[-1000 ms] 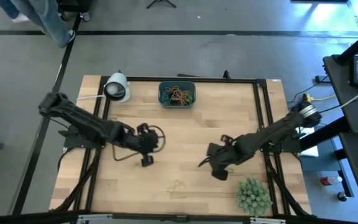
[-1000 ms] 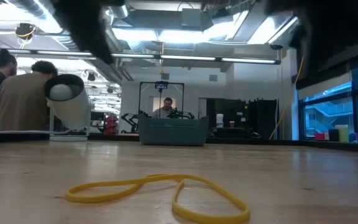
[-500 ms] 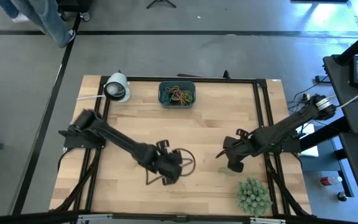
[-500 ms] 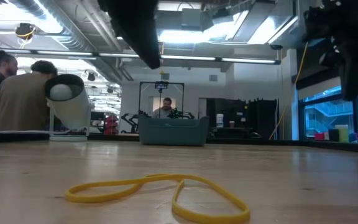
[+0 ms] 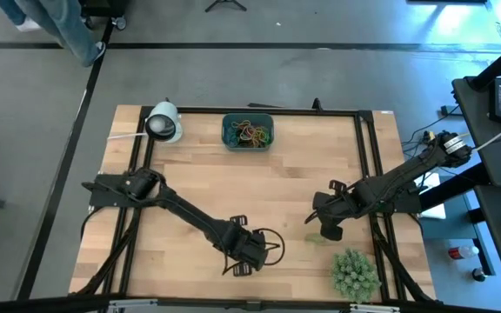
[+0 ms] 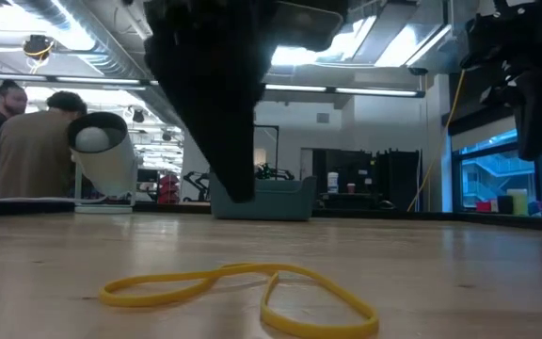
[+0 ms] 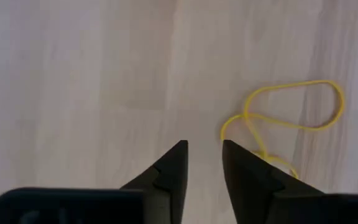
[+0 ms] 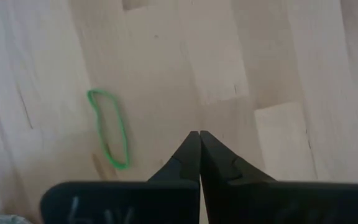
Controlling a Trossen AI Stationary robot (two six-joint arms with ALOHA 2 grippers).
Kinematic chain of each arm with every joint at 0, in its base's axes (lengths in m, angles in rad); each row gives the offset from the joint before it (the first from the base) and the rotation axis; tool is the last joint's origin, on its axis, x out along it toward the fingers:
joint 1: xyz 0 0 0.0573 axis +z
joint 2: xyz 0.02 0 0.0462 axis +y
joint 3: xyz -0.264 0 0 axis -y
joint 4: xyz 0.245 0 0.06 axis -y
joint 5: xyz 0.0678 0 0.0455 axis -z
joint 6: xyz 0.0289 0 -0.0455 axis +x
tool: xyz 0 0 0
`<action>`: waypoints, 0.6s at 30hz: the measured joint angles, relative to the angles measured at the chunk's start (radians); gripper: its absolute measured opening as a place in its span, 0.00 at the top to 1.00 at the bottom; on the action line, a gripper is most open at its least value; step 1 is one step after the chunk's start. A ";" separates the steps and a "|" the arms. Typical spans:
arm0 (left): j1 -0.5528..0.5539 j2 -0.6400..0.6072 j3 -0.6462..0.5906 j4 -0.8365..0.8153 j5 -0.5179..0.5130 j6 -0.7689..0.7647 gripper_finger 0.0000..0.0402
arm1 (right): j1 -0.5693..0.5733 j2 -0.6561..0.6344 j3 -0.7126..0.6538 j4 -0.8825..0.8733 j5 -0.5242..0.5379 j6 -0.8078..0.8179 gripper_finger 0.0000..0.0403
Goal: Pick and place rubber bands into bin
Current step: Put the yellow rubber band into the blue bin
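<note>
The left gripper (image 7: 202,148), slightly open and empty, hovers beside the yellow rubber band (image 7: 283,118) at the table's (image 5: 190,156) six o'clock, ready to pinch it for the bin (image 5: 247,132) at twelve, while the right gripper (image 8: 194,138) waits closed near three.

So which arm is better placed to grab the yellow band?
Left. The left end effector hovers open beside the twisted yellow rubber band; the right end effector is shut, nearer a green rubber band.

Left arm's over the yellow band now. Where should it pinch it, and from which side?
From straight above, pinch where the yellow rubber band narrows at its twist. It lies flat on the table, so the left gripper, slightly open, probably needs a fingertip either side of the strands.
</note>
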 joint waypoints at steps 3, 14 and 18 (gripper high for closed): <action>-0.009 0.023 0.000 0.029 -0.004 0.016 0.74 | 0.000 0.000 0.000 0.006 0.000 -0.001 1.00; -0.010 0.100 0.006 0.068 0.019 0.008 0.78 | 0.000 0.000 0.000 0.020 0.000 0.025 1.00; -0.016 0.106 0.005 0.074 0.041 0.006 0.93 | 0.000 0.001 0.000 0.030 0.000 0.028 1.00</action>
